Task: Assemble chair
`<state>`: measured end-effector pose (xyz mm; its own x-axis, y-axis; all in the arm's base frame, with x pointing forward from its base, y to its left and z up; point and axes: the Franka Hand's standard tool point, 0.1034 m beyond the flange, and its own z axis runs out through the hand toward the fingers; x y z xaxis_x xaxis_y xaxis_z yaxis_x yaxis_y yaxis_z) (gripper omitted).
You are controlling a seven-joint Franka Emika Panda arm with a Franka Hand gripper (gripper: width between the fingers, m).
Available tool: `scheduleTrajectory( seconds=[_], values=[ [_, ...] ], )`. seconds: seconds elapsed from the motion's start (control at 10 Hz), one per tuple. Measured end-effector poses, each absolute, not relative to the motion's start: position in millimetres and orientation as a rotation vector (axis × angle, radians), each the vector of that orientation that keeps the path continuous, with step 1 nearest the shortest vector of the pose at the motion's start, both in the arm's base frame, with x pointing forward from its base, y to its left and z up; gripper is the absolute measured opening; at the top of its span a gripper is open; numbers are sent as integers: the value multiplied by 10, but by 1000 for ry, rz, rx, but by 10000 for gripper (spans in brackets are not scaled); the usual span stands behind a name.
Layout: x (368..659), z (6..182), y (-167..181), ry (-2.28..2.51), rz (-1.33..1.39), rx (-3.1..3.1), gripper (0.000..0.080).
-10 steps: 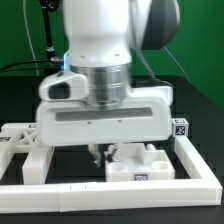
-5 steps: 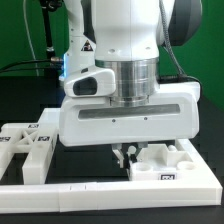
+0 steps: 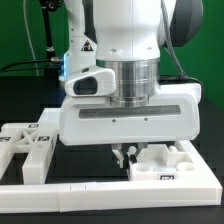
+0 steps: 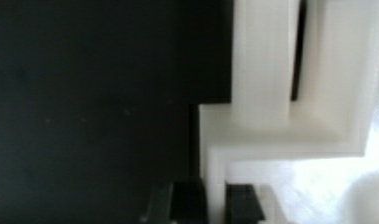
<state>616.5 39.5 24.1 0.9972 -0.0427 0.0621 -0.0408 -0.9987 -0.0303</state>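
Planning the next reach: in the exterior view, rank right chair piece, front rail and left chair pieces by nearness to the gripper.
1. Right chair piece, beside the gripper.
2. Front rail, toward the camera.
3. Left chair pieces, exterior view's left.

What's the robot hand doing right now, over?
Gripper low at one chair piece, open or shut unclear. Other chair piece apart, exterior view's left. Border rail right beside the gripper's piece.

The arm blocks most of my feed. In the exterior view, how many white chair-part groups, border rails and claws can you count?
White chair-part groups: 2, the left chair parts and the right chair part, sides as in the exterior view
White border rail: 1
claw: 1
Total: 4
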Motion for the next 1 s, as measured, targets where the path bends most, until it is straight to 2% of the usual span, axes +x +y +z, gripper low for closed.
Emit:
scheduleTrajectory(
  seconds=[0.1,0.3,0.4,0.5,0.6,1.0],
  values=[
    [6165,241,395,65,-98,-3110,109],
    [6165,241,395,65,-98,-3110,436],
    [6165,241,396,65,-98,-3110,436],
    [6165,241,396,65,-98,-3110,592],
    [6165,241,396,65,-98,-3110,632],
    [6164,240,396,65,-97,-3110,649]
  ],
)
